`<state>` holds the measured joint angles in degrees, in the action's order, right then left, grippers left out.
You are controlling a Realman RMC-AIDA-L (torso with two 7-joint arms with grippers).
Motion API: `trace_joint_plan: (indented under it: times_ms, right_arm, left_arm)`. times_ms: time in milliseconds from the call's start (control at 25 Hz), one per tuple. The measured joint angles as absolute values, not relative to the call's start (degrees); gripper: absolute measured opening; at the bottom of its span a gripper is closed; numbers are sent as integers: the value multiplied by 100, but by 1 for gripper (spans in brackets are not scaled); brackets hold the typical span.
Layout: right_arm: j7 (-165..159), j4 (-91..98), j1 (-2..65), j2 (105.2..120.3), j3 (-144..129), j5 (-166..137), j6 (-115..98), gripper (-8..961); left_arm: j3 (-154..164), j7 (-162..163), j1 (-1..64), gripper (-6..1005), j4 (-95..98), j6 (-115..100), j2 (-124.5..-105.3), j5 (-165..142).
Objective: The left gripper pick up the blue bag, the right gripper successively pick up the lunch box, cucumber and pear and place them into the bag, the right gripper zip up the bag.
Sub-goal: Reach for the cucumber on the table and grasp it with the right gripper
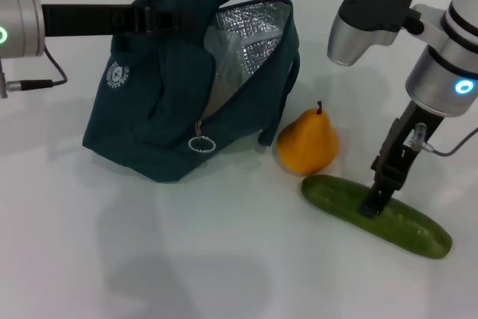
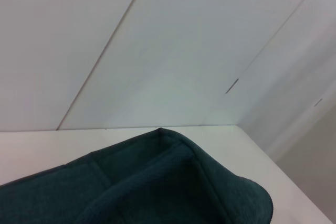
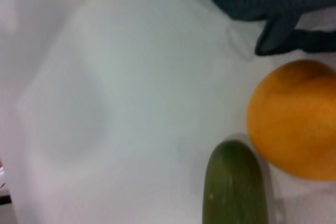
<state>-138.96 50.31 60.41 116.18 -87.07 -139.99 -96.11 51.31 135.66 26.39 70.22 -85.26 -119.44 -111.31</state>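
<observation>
**A:** What's in the bag from where you sit?

**B:** On my head camera the blue bag (image 1: 160, 121) stands on the white table (image 1: 224, 259) with its mouth gaping and the silver lining (image 1: 250, 31) showing. I can't make out anything inside it; the lunch box isn't in any of my views.

**A:** Who's holding it?

**B:** My left gripper (image 1: 153, 19) reaches in from the left and clamps the fabric at the bag's top, fingers closed on the blue bag. The ring pull (image 1: 201, 143) hangs at the lower end of the open zipper.

**A:** And the food?

**B:** Both outside. The pear (image 1: 308, 142) sits upright just beside the bag's right side, and the cucumber (image 1: 376, 215) lies on the table near the pear's base, running away to the right.

**A:** Your other arm?

**B:** My right gripper (image 1: 377, 201) is low over the cucumber's middle. I can't tell whether its fingers are apart or closed on it.
</observation>
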Motion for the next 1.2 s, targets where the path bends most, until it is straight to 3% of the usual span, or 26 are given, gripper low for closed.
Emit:
trace_joint_plan:
  times_ms: [1200]
  right_arm:
    - [-13905,4448,6128,11619,-9497,-13445,-8865,874]
  left_arm:
    - [5124,13465,2681,45,6882,-8523,-11935,-11124]
